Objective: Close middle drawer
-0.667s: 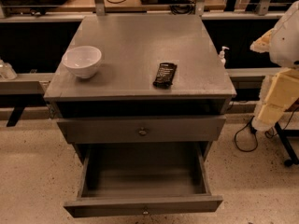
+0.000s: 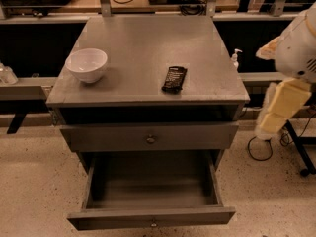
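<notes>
Speckled floor, a cluttered bench and cables behind, and in the centre a grey desk (image 2: 143, 38) with a white bowl (image 2: 87, 64) at the left of its top and a dark flat packet (image 2: 175, 78) near the middle. Under the top, an upper drawer (image 2: 197, 136) with a round knob, almost flush. Under that, the middle drawer (image 2: 150, 216), pulled far out toward the camera, with a deep bare box and its low front and small knob at the bottom edge of the view. Off to the right, well apart from both drawers, the gripper (image 2: 281, 107), hanging well above the upper drawer's height; cannot tell how wide it stands. No contact with the front yet, so probably the whole push ahead. Likely risks from here: pressing the wrong front, namely the upper one, closer to the gripper's present height; sweeping in from the right and striking the desk's corner or the drawer's side wall rather than the flat front; pushing far off the knob and skewing the box into a jam; shoving hard enough to shake the desk and slide the bowl or packet. Also a looped cable (image 2: 259, 149) on the floor below the arm, apt to snag the base.
</notes>
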Motion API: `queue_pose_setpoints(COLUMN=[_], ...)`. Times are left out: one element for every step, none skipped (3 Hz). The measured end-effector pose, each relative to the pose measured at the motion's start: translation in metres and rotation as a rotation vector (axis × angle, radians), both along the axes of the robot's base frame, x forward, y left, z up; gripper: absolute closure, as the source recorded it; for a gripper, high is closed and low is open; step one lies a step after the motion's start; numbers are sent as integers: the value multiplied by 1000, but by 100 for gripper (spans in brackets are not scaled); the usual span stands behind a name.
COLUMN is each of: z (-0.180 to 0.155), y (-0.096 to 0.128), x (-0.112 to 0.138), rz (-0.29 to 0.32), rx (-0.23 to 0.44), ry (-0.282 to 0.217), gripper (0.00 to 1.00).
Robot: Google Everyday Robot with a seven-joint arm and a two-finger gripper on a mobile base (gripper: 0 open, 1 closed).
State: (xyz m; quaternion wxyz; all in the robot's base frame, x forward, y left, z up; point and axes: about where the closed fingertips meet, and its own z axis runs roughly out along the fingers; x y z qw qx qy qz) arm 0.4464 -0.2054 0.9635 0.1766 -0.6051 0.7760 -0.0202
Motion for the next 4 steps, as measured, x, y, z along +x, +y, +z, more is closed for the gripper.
queue_pose_setpoints(z=[-55,-86,-86,-119], y=[47,68,74,52], x=[9,10,9,10], rz=[35,61,83,70], rx=[82,85,45,105], ry=[7,4,13,25], gripper=[0,0,0,0])
